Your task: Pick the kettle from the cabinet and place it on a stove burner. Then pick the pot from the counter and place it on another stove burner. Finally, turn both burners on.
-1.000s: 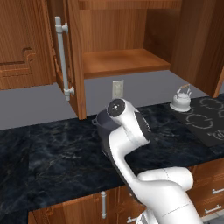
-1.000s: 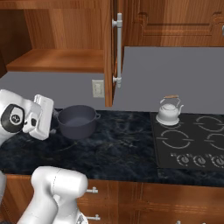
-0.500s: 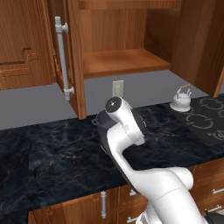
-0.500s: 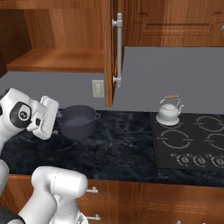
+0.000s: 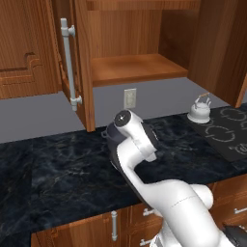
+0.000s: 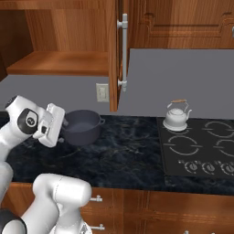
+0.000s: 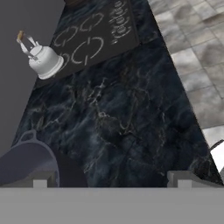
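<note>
The kettle [image 6: 176, 118] stands upright on the back left burner of the black cooktop [image 6: 201, 146]; it also shows small at the right [image 5: 199, 111] and in the hand view's upper left [image 7: 43, 61]. The dark grey pot [image 6: 82, 127] sits on the counter [image 6: 123, 151] under the open cabinet [image 6: 59, 61]. My gripper [image 6: 63, 131] hovers just left of the pot, open and holding nothing. In the hand view the pot's rim [image 7: 22, 164] lies by the left of the two wide-apart fingertips [image 7: 111, 179]. My arm hides most of the pot [image 5: 107, 135] in the left base view.
The cabinet door [image 5: 79, 62] hangs open above the counter's back edge, its long silver handle [image 6: 123, 50] facing out. A wall outlet [image 6: 103, 93] sits behind the pot. Round knobs [image 6: 201, 167] line the cooktop's front. Wooden drawers [image 6: 151, 210] run under the counter.
My hand has drifted a little right and down, closer to the pot. The jaws stay open. Kettle and pot have not moved.
</note>
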### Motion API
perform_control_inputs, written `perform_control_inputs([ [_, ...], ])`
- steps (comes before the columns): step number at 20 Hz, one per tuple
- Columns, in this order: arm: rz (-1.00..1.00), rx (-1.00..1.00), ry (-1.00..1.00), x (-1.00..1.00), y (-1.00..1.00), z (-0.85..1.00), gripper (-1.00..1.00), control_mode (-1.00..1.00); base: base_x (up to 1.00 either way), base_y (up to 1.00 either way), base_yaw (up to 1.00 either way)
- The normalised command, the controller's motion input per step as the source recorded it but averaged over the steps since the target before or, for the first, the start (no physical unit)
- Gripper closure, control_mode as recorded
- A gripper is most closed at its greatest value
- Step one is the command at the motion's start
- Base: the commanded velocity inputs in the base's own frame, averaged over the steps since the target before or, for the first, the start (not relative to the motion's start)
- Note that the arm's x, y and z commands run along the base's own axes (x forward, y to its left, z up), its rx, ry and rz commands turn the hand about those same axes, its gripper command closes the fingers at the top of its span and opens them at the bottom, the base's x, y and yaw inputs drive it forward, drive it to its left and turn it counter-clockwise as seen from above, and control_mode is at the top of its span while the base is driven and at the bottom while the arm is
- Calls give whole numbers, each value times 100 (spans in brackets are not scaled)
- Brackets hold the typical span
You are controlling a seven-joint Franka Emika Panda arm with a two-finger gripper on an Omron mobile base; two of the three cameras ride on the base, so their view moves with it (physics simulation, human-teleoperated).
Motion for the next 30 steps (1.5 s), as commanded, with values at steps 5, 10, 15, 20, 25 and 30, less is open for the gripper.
perform_control_inputs([
  [5,-2,0,2,30,0,-25,-100,-100,0,0,0],
  [10,-2,0,5,30,0,-19,-100,-100,0,0,0],
  [15,-2,0,8,33,0,-15,-100,-100,0,0,0],
  [20,-2,0,7,32,0,-14,-100,-100,0,0,0],
  [25,-2,0,5,23,0,-22,-100,-100,0,0,0],
  [30,-1,0,1,15,0,-29,-100,-100,0,0,0],
])
